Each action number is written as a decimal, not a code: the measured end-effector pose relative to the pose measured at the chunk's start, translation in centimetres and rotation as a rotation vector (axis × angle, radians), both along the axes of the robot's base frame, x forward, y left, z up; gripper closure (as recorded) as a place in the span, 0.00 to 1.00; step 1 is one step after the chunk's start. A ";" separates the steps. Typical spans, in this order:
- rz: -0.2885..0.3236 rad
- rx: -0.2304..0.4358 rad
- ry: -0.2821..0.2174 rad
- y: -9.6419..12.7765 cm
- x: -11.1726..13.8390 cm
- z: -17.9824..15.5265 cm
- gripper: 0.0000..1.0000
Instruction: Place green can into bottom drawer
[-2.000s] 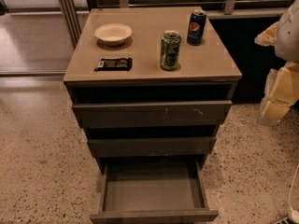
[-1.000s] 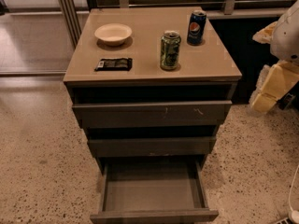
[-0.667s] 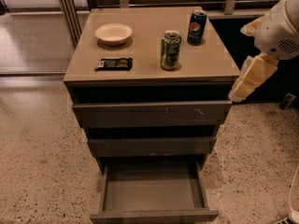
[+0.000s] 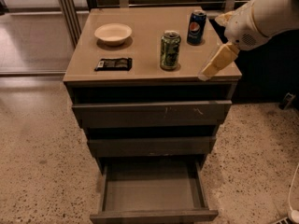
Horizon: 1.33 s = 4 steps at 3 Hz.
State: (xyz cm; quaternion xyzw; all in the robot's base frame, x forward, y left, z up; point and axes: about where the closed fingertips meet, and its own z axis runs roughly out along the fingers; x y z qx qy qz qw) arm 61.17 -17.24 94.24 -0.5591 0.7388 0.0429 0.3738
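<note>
The green can (image 4: 170,50) stands upright on the cabinet top, right of centre. The bottom drawer (image 4: 153,190) is pulled out and open, its inside bare. My gripper (image 4: 211,66) hangs from the white arm coming in from the upper right. It is over the right front part of the cabinet top, to the right of the green can and apart from it. It holds nothing that I can see.
A blue Pepsi can (image 4: 196,27) stands behind the green can. A white bowl (image 4: 113,33) and a dark snack packet (image 4: 113,64) lie on the left of the cabinet top (image 4: 145,64). The two upper drawers (image 4: 152,113) are slightly open. Speckled floor surrounds the cabinet.
My arm has swung in from the right edge of the view toward the cabinet, bringing the gripper over the top's right front corner. The cans and drawers have not moved.
</note>
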 end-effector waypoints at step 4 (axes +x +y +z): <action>0.128 0.135 0.047 8.3 10.2 -2.8 0.00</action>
